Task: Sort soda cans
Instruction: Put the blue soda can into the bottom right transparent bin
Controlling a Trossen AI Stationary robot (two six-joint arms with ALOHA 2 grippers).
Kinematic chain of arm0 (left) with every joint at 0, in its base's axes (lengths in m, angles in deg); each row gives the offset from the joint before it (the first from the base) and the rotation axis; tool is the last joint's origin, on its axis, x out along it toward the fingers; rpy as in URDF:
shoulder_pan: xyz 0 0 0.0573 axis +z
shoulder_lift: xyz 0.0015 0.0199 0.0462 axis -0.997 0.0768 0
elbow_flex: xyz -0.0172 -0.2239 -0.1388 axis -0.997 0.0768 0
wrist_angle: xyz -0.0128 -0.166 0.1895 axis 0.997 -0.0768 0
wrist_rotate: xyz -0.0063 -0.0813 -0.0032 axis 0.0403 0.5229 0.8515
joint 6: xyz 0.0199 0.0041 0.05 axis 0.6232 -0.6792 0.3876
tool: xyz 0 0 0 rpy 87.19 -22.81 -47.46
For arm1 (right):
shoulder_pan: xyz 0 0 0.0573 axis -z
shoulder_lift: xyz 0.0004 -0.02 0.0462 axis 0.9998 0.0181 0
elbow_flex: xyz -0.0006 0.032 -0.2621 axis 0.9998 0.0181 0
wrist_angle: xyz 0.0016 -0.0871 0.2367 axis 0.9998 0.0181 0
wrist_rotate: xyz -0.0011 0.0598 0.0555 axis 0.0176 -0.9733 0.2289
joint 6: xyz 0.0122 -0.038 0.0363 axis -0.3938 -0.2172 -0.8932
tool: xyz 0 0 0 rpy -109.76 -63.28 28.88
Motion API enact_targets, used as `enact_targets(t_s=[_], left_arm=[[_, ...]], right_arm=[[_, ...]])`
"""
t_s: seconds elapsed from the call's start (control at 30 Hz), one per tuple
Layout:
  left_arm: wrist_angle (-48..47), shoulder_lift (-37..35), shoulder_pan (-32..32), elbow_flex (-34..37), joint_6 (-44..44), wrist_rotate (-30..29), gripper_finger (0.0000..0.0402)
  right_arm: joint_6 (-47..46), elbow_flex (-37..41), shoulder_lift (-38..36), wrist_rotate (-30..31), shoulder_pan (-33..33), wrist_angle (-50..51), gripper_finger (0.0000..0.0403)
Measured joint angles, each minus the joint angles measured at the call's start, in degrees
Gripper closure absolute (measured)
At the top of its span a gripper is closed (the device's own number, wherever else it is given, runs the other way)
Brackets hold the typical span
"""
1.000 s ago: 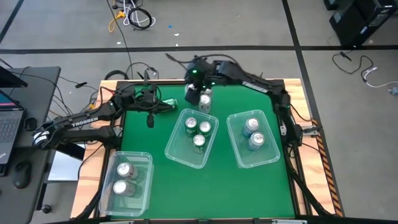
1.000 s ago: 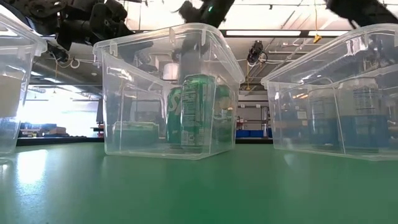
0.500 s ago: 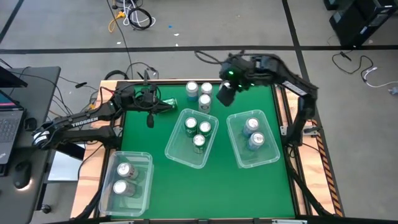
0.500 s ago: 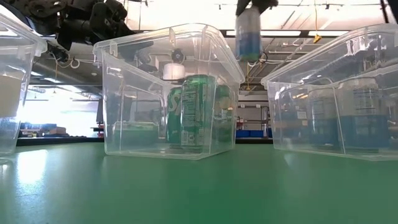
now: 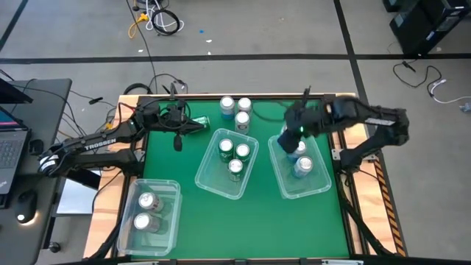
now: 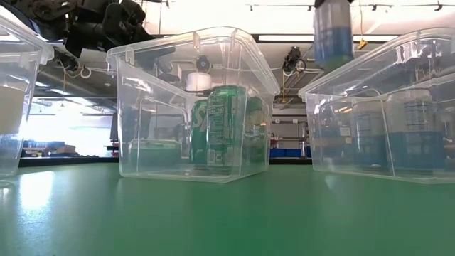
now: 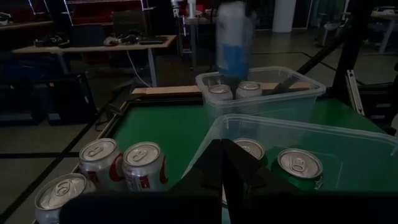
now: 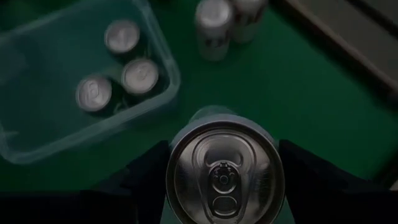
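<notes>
The right gripper has its jaws closed around a blue can, held upright in the air above the far edge of the right bin. Only the right wrist view shows the can's silver top and pull tab; the low view and the left wrist view show its blue body clear of the bin's rim. The left gripper hangs over the worktop beside a fallen green can; its jaws are shut.

Both arms matte black, chunky jointed links. Left arm has white TROSSEN lettering and a white end cap. Right arm shows a green LED.
</notes>
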Motion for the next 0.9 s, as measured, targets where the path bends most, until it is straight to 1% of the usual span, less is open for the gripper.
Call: enact_targets(t_s=[0.1,0.2,0.33,0.53,0.9], left_arm=[[0.0,0.0,0.0,0.0,-0.2,0.0,0.0397],[0.1,0.0,0.0,0.0,-1.1,0.0,0.0397],[0.0,0.0,0.0,0.0,-1.4,0.0,0.0397],[0.0,0.0,0.0,0.0,-1.4,0.0,0.0397],[-0.2,0.0,0.0,0.0,-1.4,0.0,0.0397]], right_arm=[[-2.7,8.3,-3.0,1.0,-2.0,-5.9,0.0154],[-4.3,16.0,-5.3,2.2,-2.7,-11.2,0.0154],[-4.3,24.4,-6.2,2.7,-2.7,-17.7,0.0154],[-3.8,32.3,-5.7,3.5,-1.5,-25.0,0.0154],[-3.6,42.9,-5.6,3.2,1.0,-35.6,0.0154]])
